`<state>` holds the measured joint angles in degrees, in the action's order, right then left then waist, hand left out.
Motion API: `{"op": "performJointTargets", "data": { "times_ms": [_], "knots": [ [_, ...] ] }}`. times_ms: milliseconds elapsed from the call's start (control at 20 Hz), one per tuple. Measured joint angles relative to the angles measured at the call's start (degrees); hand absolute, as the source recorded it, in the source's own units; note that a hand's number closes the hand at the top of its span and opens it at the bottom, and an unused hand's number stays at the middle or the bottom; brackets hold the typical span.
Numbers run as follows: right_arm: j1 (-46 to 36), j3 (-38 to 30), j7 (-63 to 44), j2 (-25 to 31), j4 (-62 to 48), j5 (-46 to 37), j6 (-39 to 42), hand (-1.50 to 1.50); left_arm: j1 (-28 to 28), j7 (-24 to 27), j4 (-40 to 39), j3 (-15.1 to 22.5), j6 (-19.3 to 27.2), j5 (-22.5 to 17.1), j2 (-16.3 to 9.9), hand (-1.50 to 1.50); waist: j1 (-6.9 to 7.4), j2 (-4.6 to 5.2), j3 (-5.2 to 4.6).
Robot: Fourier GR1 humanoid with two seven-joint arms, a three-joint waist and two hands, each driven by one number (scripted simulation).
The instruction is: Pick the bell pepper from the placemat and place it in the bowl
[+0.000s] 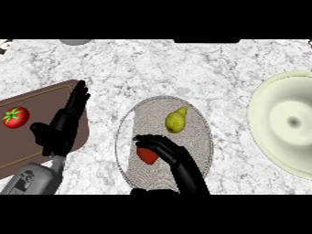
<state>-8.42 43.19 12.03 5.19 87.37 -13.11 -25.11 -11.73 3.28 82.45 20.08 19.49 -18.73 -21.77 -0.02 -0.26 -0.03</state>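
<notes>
A red bell pepper (147, 156) lies on the round grey placemat (199, 137) in the lower middle of the head view. My right hand (164, 150) is over it, fingers curled round its top and right side, hiding part of it. A yellow-green pear (176, 119) lies on the same placemat, just above the hand. The large pale green bowl (273, 132) stands at the right edge, apart from the placemat. My left hand (65, 123) rests open at the left, fingers straight and pointing up, over the edge of a brown cutting board (9, 151).
A red tomato (16, 117) lies on the brown cutting board at the left. The marble counter (165, 68) stretches across the view. A strip of counter separates the placemat from the bowl.
</notes>
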Motion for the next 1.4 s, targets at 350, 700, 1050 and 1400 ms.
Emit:
{"op": "performJointTargets", "data": {
  "times_ms": [350,700,1050,1400],
  "knots": [
    [-1.5,3.4,-15.7,-2.1,10.5,-15.1,-2.9,-1.50,0.3,-1.3,1.3,-0.3,0.4,1.8,1.5,0.00,-0.32,-0.05,-0.04],
    [-10.4,0.2,-40.0,-3.9,17.8,-22.1,9.1,-1.50,1.3,-2.4,2.9,-0.3,0.6,3.3,2.3,0.00,-0.06,0.02,-0.04],
    [-15.2,0.4,-56.0,-4.9,16.9,-20.8,18.7,-1.50,0.7,-3.9,3.5,-0.7,0.6,4.4,3.6,0.00,0.15,0.14,-0.02],
    [-15.5,-1.6,-60.0,-4.9,13.9,-17.9,25.4,-1.50,1.6,-5.9,5.5,-1.9,-0.6,6.3,4.4,0.00,0.19,0.21,0.02]
  ]
}}
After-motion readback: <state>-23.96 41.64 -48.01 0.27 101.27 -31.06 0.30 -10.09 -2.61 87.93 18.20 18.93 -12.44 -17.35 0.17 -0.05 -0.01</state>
